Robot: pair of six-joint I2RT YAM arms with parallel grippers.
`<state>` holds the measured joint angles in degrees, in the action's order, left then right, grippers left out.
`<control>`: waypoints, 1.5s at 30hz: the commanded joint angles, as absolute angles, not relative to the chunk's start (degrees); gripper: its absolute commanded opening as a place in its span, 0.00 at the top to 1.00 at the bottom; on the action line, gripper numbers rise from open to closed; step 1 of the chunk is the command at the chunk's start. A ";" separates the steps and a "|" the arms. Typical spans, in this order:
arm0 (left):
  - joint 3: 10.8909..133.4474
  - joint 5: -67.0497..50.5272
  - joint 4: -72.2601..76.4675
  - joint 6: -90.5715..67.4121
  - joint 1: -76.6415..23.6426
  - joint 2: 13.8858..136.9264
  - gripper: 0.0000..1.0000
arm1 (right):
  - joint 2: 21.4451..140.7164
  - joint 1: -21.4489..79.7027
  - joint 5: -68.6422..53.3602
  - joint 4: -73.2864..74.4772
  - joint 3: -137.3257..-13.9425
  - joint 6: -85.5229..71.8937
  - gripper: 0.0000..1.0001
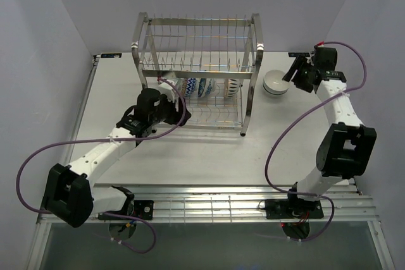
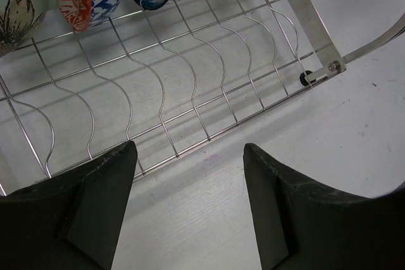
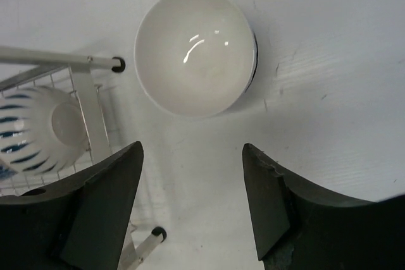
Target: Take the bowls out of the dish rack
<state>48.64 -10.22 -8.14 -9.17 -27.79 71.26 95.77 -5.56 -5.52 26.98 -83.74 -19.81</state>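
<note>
White tabletop [image 1: 190, 156] and pale walls surround the dish rack [image 1: 256, 49]. Just right of the rack a white bowl [image 3: 193, 52] sits upright on the tabletop, clear of the rack's foot. The right end effector [image 3: 191, 153] hovers over it, fingers spread and empty, so that bowl's set-down looks finished. Several patterned bowls [image 1: 205, 86] stand on edge in the rack's lower tier. The left end effector [image 2: 190, 153], also spread and empty, sits at the rack's front-left, low beside that tier. The next move probably calls for reaching between the wires to pinch the nearest rim without knocking its neighbours.
</note>
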 commanded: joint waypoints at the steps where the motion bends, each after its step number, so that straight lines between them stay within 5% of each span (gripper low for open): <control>1: 46.85 -12.56 -3.61 -14.13 -27.25 68.55 0.21 | 89.22 -5.62 -10.88 20.84 -74.64 -22.49 0.30; 20: 33.66 -19.52 19.92 -43.85 -33.22 66.62 0.23 | 71.28 -5.80 -22.06 13.01 -48.18 -24.08 0.30; 45: 51.31 -3.52 36.83 -49.75 -38.76 97.63 0.29 | 64.87 -5.98 -30.15 5.89 -35.77 -25.49 0.38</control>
